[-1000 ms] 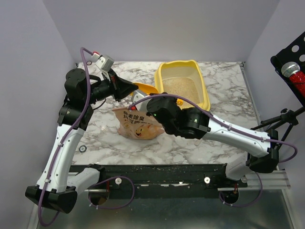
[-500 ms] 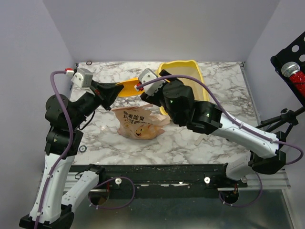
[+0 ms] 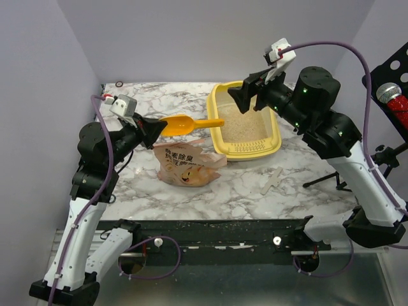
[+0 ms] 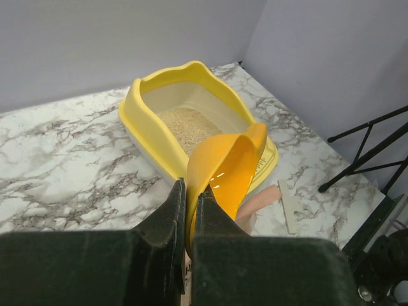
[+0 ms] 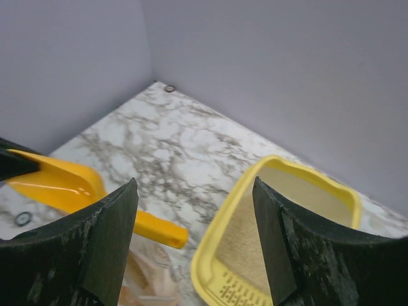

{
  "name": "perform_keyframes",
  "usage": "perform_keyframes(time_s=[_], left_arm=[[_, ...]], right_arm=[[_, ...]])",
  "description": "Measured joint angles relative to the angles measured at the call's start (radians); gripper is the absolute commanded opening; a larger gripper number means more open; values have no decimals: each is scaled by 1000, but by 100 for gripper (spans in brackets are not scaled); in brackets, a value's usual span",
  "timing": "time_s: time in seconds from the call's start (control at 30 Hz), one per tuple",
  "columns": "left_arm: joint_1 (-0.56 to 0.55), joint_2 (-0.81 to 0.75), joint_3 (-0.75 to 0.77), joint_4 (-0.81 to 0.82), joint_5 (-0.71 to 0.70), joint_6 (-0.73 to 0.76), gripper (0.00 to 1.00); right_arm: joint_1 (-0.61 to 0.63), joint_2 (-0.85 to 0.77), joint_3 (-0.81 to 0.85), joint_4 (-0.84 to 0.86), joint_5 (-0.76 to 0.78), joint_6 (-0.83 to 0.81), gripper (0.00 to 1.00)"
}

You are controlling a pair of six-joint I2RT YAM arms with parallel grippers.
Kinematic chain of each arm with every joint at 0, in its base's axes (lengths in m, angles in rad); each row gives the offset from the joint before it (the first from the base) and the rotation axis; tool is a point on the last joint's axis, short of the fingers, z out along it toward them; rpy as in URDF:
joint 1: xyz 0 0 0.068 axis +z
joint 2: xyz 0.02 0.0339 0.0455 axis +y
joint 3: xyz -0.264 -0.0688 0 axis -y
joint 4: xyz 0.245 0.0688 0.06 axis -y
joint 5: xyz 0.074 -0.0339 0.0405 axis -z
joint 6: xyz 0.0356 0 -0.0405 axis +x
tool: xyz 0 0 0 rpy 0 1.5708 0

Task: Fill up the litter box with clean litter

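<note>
Found the litter box [image 3: 252,149] at the far right-of-middle of the marble table [image 3: 306,172], with a shallow bed of clean litter [image 3: 243,122] over its floor and much bare wall above; judged the filling begun, not finished. Saw the orange scoop [image 3: 182,123] empty, just left of the box, pinched at its bowl edge by the left gripper [image 3: 156,127]. Noted the bag [image 3: 185,167] lying nearby. Saw the right gripper [image 3: 237,97] spread wide above the box, holding nothing.

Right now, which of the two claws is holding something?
The left gripper: it is shut on the scoop, held up off the table. The right gripper is wide open and empty.
</note>
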Motion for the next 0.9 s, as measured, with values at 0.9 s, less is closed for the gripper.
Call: perform_keyframes(time_s=[0.9], left_arm=[[0,-183,-144,130,216,-199,0]], right_arm=[[-237,-372,-737,640,-838,374,79]])
